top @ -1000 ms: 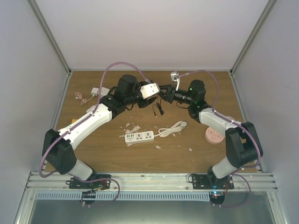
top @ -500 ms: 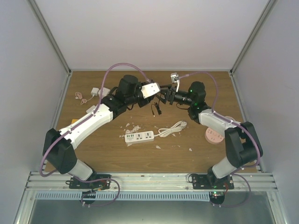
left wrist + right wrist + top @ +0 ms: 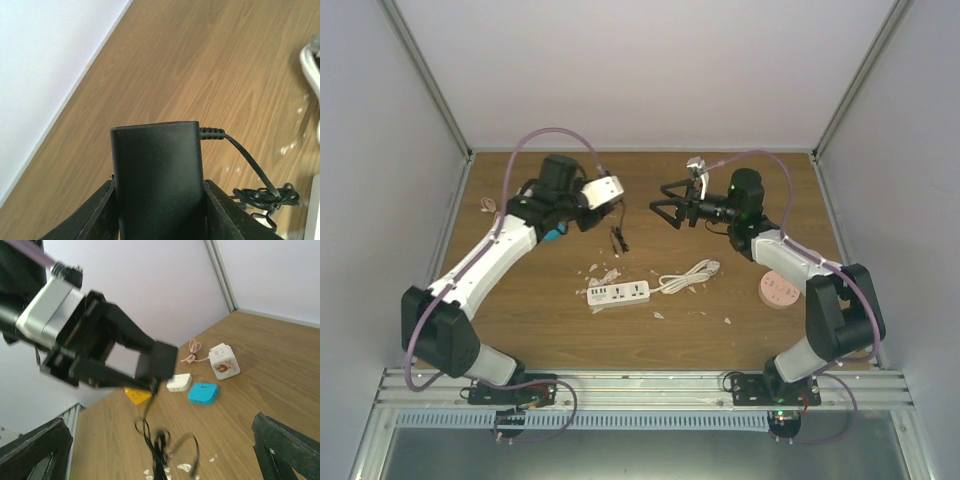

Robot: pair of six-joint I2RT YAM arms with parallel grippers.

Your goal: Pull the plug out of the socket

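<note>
A black plug (image 3: pixel 157 180) with a thin black cord (image 3: pixel 250 165) sits between the fingers of my left gripper (image 3: pixel 158 200), which is shut on its sides. Held above the table (image 3: pixel 520 300), the plug (image 3: pixel 157 360) has its coiled cord (image 3: pixel 618 240) dangling beneath the left gripper (image 3: pixel 610 212). My right gripper (image 3: pixel 665 212) hangs a short way to the right of it, facing it, open and holding nothing; its fingers (image 3: pixel 35 450) frame the right wrist view. A white socket strip (image 3: pixel 618 293) with its own white cable lies on the table nearer the front.
Behind the left arm lie a blue box (image 3: pixel 202 393), a small white adapter (image 3: pixel 179 382), a white cube charger (image 3: pixel 223 361), a yellow piece (image 3: pixel 137 396) and a pink cable (image 3: pixel 190 352). A pink round object (image 3: pixel 779 291) lies right. White scraps (image 3: pixel 605 273) litter the middle.
The right gripper opened wide and let go. The left arm swung left, carrying the black plug and its dangling cord away from the right gripper.
</note>
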